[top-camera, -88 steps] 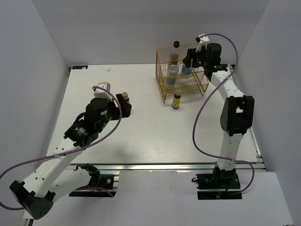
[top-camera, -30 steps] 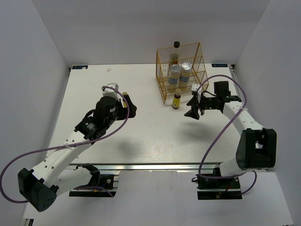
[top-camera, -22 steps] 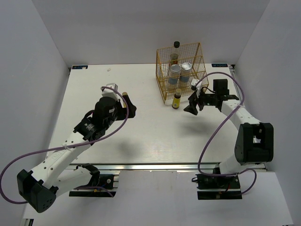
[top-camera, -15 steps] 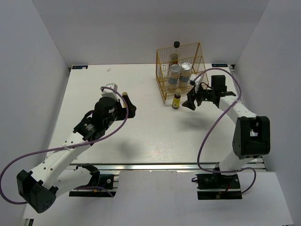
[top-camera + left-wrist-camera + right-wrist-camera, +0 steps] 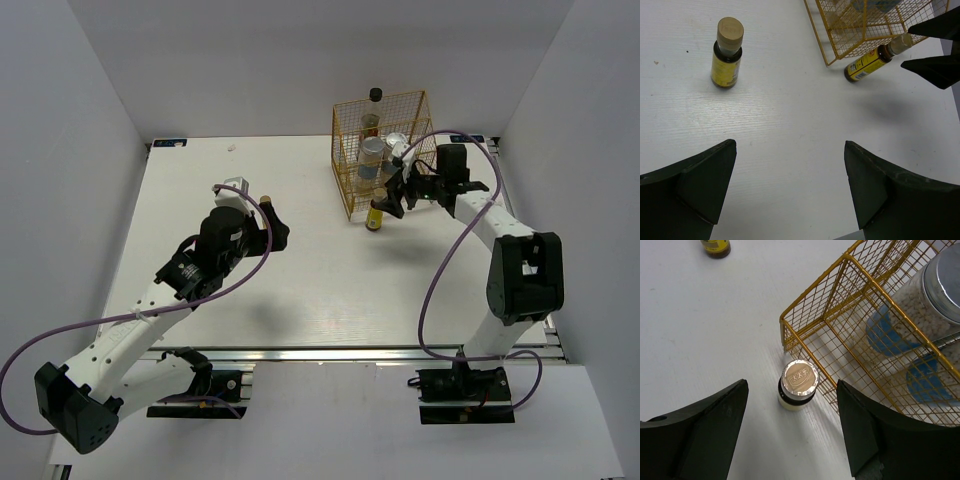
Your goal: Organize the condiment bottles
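On the left half of the white table (image 5: 300, 300), the left gripper (image 5: 790, 147) hung over the surface with its fingers wide apart and nothing between them. Just beyond it, toward the far side, one yellow bottle (image 5: 726, 52) stood upright on the table. Its cap looked pale from above, and it was free of the fingers and well apart from the other bottles.

More to the right, at the far side of the table, stood the gold rack (image 5: 840, 330). Inside it were two white jars with blue labels and silver lids, the left jar (image 5: 371, 158) and the right jar (image 5: 397, 142), close beside each other. The dark bottle (image 5: 372, 112) was at the far left part of the rack, and its black cap rose above the top wires. I could not tell which shelf each of them rested on.

The second yellow bottle (image 5: 797, 385) stood upright on the table just outside the near left corner of the rack, very close to the wires.

The right gripper (image 5: 392, 196) was at this bottle with its fingers wide. The right wrist view showed the cap between them with a gap on each side, so they did not touch it.
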Tool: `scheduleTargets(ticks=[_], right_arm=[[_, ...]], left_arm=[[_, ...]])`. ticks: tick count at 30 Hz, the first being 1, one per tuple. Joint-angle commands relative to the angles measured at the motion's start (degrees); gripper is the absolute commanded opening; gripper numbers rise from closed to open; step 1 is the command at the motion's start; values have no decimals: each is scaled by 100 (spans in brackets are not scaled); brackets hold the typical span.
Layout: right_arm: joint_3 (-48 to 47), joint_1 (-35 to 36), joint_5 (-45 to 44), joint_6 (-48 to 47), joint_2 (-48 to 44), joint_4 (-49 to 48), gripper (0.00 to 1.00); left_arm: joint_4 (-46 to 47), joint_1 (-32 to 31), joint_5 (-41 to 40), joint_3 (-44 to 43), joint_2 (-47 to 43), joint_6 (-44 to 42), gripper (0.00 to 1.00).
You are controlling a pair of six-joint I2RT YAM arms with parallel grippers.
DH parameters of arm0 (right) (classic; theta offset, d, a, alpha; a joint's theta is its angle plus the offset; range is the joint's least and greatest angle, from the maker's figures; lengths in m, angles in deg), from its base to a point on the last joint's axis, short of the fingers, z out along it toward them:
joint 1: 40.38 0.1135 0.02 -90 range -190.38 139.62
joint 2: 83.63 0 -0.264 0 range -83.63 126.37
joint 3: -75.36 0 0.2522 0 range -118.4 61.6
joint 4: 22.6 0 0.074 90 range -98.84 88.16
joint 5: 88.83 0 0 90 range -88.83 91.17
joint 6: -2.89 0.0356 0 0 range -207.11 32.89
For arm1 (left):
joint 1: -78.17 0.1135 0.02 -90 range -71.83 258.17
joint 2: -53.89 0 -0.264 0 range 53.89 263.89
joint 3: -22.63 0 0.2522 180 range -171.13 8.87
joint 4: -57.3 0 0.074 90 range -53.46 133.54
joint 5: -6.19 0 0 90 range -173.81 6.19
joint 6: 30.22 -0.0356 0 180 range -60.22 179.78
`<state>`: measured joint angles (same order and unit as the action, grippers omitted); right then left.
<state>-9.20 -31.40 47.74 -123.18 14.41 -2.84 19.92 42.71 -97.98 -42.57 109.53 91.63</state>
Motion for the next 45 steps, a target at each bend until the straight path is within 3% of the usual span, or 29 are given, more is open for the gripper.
scheduleTargets(ticks=[1,9,12,22,29,34,45], right_arm=[[-337,96,-86,65,171,-178,76],[-531,201,-271,83,462,-231,74],[-583,210,-253,83,514,-240,68],[-496,210,-113,-180,374,-82,31],[-688,210,159,-164,154,164,11],[-1075,210,537,285,-135,612,2],[-1874,210,1056,1664,-391,622,0]], left_arm=[[-38,13,-59,11,-150,22,98],[-73,13,-85,20,-158,31,98],[-64,13,-94,3,-141,22,98],[-3,22,-86,2,-53,5,98],[6,22,-85,-68,35,-57,98],[15,22,-103,-59,44,-66,98],[68,22,-59,-68,97,-101,98]])
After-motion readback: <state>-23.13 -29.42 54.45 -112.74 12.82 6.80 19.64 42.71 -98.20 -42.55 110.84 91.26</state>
